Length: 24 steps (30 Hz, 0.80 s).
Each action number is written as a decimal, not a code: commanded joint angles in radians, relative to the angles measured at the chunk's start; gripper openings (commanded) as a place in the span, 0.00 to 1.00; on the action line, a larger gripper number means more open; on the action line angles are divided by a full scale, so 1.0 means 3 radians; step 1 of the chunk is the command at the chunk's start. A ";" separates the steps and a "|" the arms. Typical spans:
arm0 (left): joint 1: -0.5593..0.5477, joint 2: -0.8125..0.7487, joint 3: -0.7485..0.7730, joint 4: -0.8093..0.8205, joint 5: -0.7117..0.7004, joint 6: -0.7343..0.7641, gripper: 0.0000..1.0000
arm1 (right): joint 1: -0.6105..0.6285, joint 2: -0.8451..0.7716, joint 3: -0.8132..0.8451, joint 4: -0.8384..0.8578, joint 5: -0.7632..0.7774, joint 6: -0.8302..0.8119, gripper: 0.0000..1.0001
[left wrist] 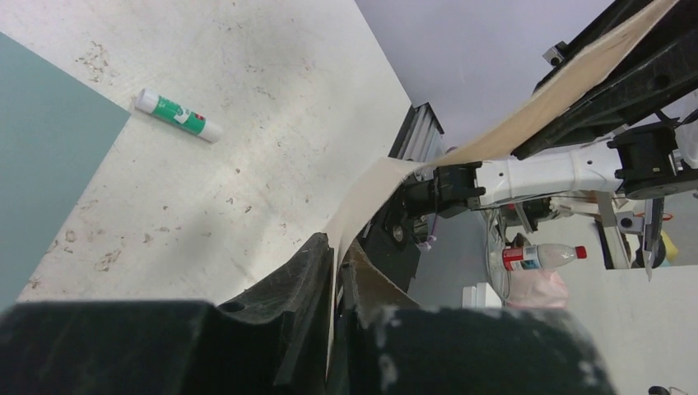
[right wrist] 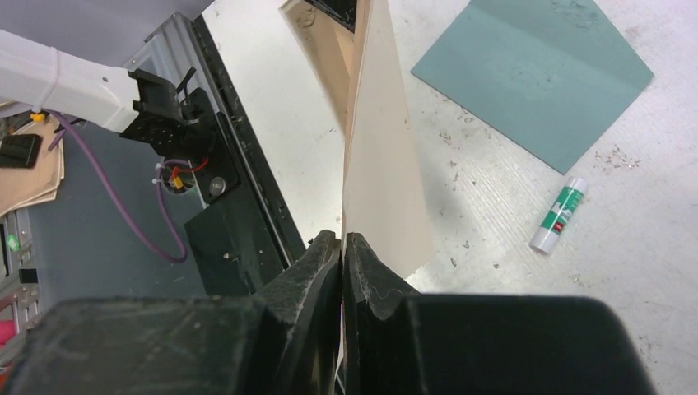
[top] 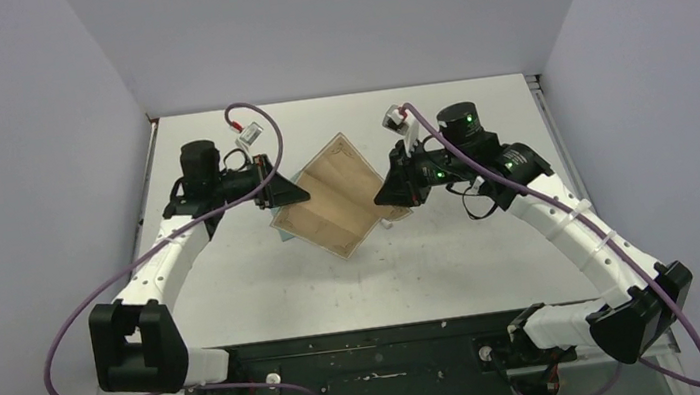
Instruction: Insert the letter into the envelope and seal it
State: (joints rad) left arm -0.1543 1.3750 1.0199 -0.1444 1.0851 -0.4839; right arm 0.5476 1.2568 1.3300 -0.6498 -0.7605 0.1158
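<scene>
The tan letter with a dark border hangs above the table, held between both grippers. My left gripper is shut on its upper-left edge, and the left wrist view shows the sheet edge-on running out from the closed jaws. My right gripper is shut on the upper-right edge, and the sheet rises from its jaws. The teal envelope lies flat on the table under the letter. It also shows at the left edge of the left wrist view. In the top view the letter mostly hides it.
A white glue stick with a green label lies on the table beside the envelope, also seen in the left wrist view. Grey walls enclose the table on three sides. A bottle stands beyond the table edge.
</scene>
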 commanded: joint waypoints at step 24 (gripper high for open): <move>-0.0027 0.0042 -0.0266 0.2907 -0.0156 -0.2024 0.00 | 0.0262 0.0136 0.0128 0.0667 0.0504 0.0233 0.91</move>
State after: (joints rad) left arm -0.1581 1.3941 0.9058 0.6323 1.0008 -1.0645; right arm 0.6617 1.3510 1.3369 -0.5896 -0.7872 0.1085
